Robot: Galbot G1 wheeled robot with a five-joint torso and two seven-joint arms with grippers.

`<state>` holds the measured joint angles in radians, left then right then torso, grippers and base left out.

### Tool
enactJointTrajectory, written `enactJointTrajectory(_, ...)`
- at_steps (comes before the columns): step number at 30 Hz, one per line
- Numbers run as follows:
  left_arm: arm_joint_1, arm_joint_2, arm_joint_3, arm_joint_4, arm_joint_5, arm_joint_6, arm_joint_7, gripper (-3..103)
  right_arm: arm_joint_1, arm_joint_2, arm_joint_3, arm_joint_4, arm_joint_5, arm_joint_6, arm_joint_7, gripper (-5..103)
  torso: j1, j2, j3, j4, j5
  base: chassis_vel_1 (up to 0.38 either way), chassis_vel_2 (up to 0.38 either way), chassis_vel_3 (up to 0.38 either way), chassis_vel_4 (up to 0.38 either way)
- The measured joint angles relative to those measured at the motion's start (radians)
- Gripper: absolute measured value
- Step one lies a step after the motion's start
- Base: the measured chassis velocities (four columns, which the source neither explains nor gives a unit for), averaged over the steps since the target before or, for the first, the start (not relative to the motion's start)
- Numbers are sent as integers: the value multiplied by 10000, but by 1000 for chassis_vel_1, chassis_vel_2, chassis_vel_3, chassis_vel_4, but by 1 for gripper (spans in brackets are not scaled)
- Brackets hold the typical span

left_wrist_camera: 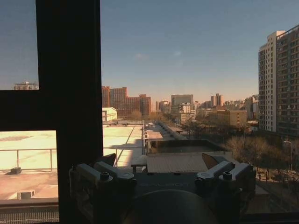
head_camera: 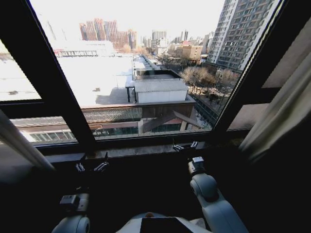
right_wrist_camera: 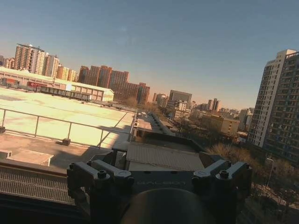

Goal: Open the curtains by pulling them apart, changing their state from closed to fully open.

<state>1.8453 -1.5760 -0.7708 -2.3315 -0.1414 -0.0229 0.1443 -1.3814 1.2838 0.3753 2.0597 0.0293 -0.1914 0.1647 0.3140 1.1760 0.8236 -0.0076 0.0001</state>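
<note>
Both grippers hang low before the window frame (head_camera: 73, 107), jaws apart and holding nothing; the curtains (head_camera: 284, 104) are drawn aside, one panel bunched at the far right, the other at the far left edge, glass bare between them; the left gripper (head_camera: 91, 166) sits below the sill, the right gripper (head_camera: 185, 146) at sill height
</note>
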Motion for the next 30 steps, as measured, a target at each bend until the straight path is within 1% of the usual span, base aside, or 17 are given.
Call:
enactJointTrajectory(2, -59, 24, -21, -35, -3, 253, -9, 100, 26, 24, -37, -41, -49, 2, 0, 100, 0, -1, 0, 0, 1, 390, 342, -371, -332)
enactJointTrajectory(6, -144, 35, -23, -16, 4, 357, -22, 100, 32, 25, -65, -43, -83, 3, -1, 100, 0, -1, 0, -1, 4, 367, 329, -381, -321)
enactJointTrajectory(7, -165, 44, -19, 8, 6, 370, -25, 100, 35, 22, -80, -33, -88, 3, -11, 100, -1, 0, 0, -1, -1, 376, 323, -389, -323)
enactJointTrajectory(10, -196, 59, -18, 42, 9, 371, -28, 100, 54, 22, -138, 1, -98, 3, -30, 100, -2, 1, -1, -1, -4, 385, 334, -374, -326)
enactJointTrajectory(15, -269, 90, -22, 110, 17, 371, -29, 100, 125, 90, -342, 10, -127, -14, -40, 100, -2, 0, 0, -1, 6, 389, 331, -388, -312)
enactJointTrajectory(18, -290, 109, -43, 146, 19, 370, -29, 100, 169, 125, -489, -7, -155, -22, -43, 100, -2, 0, 0, -1, -1, 343, 316, -344, -331)
enactJointTrajectory(21, -291, 112, -50, 175, 19, 363, -29, 100, 198, 124, -553, -15, -155, -27, -47, 100, -2, -1, 0, 0, 5, 362, 330, -357, -345)
enactJointTrajectory(27, -332, 98, -35, 212, 14, 345, -34, 100, 206, 69, -591, -14, -134, -30, -50, 100, -1, 0, 0, -1, 1, 366, 340, -377, -347)
enactJointTrajectory(29, -350, 98, -35, 215, 14, 342, -39, 100, 207, 64, -598, -32, -106, 34, -50, 100, -1, 0, 0, -2, -1, 386, 328, -395, -343)
enactJointTrajectory(30, -379, 99, -38, 227, 14, 339, -44, 100, 221, 64, -607, -103, -71, 253, -51, 100, -2, 0, -1, -1, 0, 386, 350, -386, -343)
